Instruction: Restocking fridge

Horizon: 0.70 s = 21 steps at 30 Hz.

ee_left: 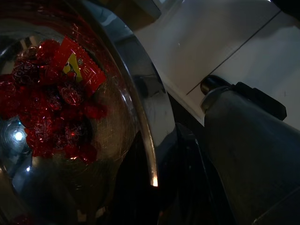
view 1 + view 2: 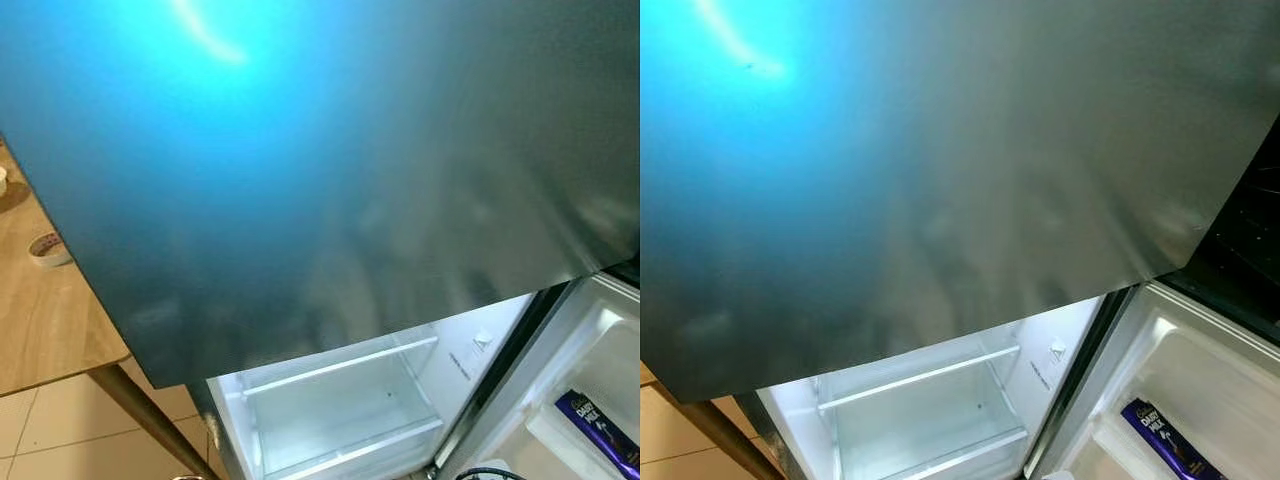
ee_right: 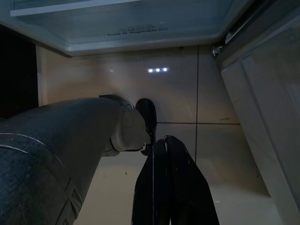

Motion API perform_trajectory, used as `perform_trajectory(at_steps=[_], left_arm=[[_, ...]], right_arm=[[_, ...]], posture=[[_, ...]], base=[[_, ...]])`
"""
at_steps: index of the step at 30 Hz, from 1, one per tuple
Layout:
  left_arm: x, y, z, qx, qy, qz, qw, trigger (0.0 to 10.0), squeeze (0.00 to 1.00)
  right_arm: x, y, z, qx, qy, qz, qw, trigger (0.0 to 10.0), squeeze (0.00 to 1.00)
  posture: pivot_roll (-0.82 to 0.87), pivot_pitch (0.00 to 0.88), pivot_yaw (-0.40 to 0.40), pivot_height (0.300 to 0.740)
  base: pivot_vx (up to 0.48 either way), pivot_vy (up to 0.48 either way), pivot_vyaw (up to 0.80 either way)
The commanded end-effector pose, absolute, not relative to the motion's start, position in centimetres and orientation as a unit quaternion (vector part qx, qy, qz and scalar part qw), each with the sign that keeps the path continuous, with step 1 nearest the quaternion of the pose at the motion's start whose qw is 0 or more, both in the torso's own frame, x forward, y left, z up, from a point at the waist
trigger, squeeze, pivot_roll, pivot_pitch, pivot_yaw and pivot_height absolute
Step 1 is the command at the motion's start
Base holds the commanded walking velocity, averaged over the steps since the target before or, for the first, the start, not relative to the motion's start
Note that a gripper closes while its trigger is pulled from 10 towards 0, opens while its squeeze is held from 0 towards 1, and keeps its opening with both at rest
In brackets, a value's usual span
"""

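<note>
One steel bowl [image 1: 140,117] of red sweets sits by the left gripper, grip unclear; right gripper [image 3: 171,154] closed, idle. Keep it level entering the fridge [image 2: 340,400].

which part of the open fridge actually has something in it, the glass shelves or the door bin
The white door bin on the opened lower door: it holds a purple Dairy Milk chocolate bar. The lit compartment's clear glass shelves look bare.
</note>
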<state>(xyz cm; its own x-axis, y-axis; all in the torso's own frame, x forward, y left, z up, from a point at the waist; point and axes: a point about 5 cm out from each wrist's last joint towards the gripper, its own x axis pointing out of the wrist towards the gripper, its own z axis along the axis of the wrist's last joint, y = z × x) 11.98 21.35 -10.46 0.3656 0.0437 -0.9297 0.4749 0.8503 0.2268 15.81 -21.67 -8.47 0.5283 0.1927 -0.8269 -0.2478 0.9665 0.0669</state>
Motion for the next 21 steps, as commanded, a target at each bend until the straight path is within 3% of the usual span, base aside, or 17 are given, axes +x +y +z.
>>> perform_trajectory(at_steps=[1, 10, 21], left_arm=[[11.7, 20.9, -10.6, 0.237, 0.55, -0.14, 0.788, 10.0, 0.0], [10.9, 20.7, -10.9, 0.211, 0.567, -0.114, 0.788, 10.0, 0.0], [10.1, 20.4, -11.2, 0.202, 0.578, -0.105, 0.783, 10.0, 0.0]], right_arm=[[15.5, -21.6, -8.6, -0.029, 0.472, 0.126, 0.872, 10.0, 0.0], [14.3, -21.4, -9.3, -0.053, 0.507, 0.129, 0.851, 10.0, 0.0], [14.9, -20.8, -9.2, -0.052, 0.499, 0.141, 0.854, 10.0, 0.0]], posture=[[-0.08, 0.014, 0.01, 0.74], [-0.08, 0.006, 0.004, 0.74], [-0.08, 0.004, 0.001, 0.74]], base=[[0.0, 0.0, 0.0], [0.0, 0.0, 0.0], [0.0, 0.0, 0.0]])
